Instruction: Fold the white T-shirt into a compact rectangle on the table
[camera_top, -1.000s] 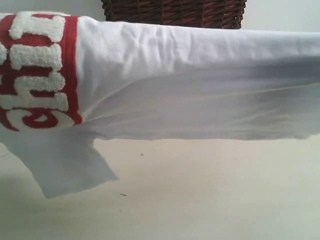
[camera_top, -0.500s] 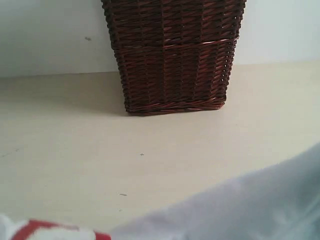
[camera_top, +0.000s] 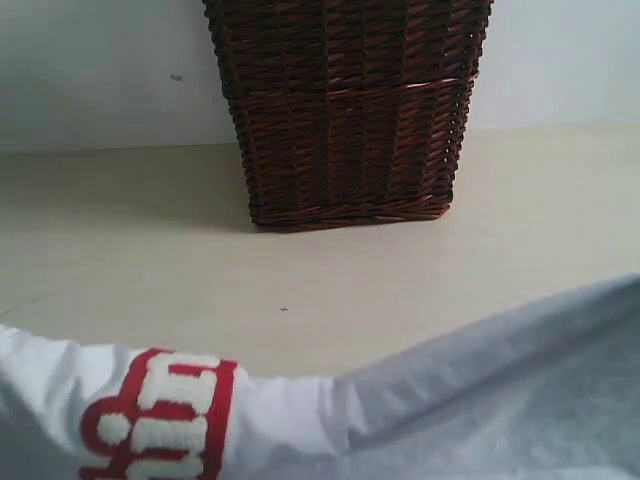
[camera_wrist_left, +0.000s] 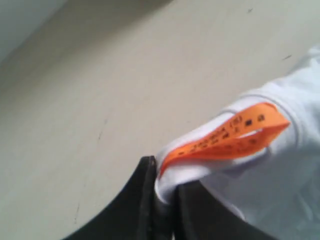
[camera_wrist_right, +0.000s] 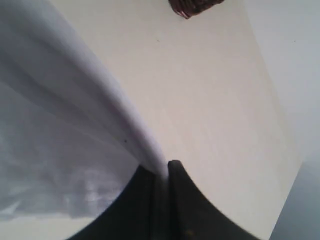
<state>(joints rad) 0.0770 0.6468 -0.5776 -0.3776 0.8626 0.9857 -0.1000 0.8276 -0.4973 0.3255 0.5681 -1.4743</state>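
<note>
The left gripper and right gripper each clamp a T-shirt edge, stretching it across the lower frame. Taut cloth should lie flatter on the tabletop.

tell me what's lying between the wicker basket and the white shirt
Nothing but bare table. The exterior view shows an open beige stretch between the wicker basket and the white T-shirt, with only a tiny dark speck.

Wall: pale, plain, at the far side.
Basket: dark brown wicker, far centre, before the wall.
Light: soft, even.
</note>
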